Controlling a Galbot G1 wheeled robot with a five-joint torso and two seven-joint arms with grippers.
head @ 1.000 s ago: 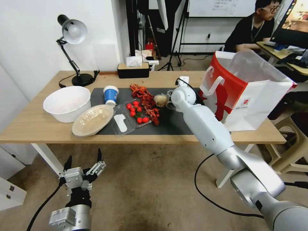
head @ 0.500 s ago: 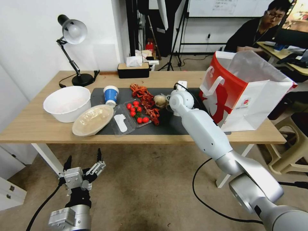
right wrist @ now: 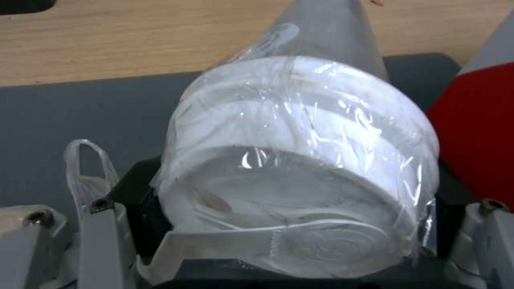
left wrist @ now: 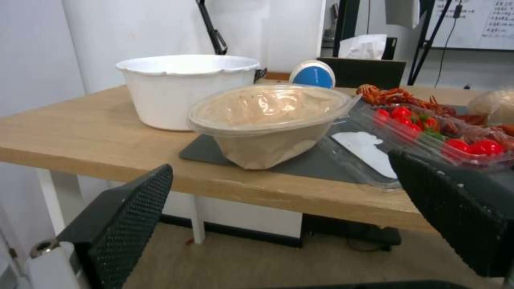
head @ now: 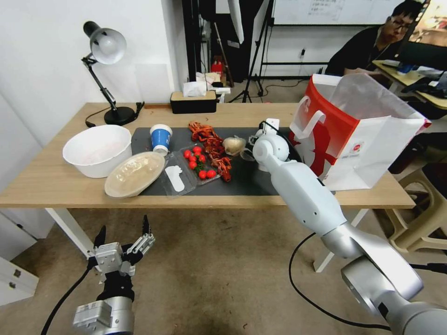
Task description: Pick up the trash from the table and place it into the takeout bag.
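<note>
In the right wrist view my right gripper is shut on the clear plastic cup with its white lid, loose film around it, over the dark mat. The takeout bag stands just right of that wrist; its red side is close beside the cup. On the table lie the blue-and-white paper cup, the beige bowl with its clear lid and the pale wrap wad. My left gripper hangs open below the table's front edge.
A large white bowl sits at the left. A clear tray of tomatoes and red shellfish scraps lie mid-mat. A desk lamp and a tissue box stand at the back.
My right wrist has shifted a little to the right, toward the bag. The left arm has stayed where it was.
</note>
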